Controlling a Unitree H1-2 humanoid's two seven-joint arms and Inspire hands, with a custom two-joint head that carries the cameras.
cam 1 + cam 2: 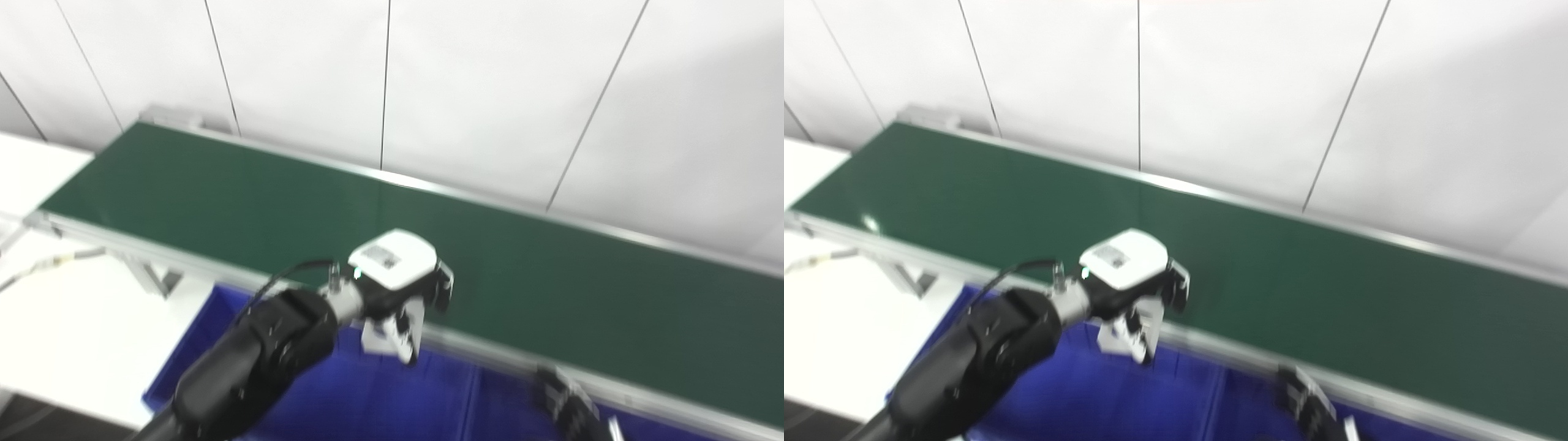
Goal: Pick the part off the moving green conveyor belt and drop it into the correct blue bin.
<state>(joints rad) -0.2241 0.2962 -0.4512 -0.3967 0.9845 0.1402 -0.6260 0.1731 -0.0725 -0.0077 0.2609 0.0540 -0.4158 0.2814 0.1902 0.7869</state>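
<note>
1. We see the green conveyor belt [245, 196] running diagonally from upper left to lower right of the frame, with a metal rail along its near edge and a white panelled wall [490, 92] behind it.
2. Our left hand [401, 291] sits at frame centre, over the belt's near rail, white back plate facing up.
3. Its fingers [407, 334] curl downward and together around a small light-coloured piece, the part [378, 342], which hangs just below the palm. Frames are blurred, so we can't tell the part's shape or how firmly it is pinched.
4. The part is off the belt, above the near side, over the blue bin [367, 398] that fills the lower centre of the frame.
5. A divider wall [474, 392] splits the blue area; the part is over the compartment left of it.
6. Our right hand [566, 401] shows only partly at the bottom right edge, dark and blurred, near the rail. We can't tell whether it is spread or closed.
7. A white bench [67, 324] lies at lower left, beside the bin.
</note>
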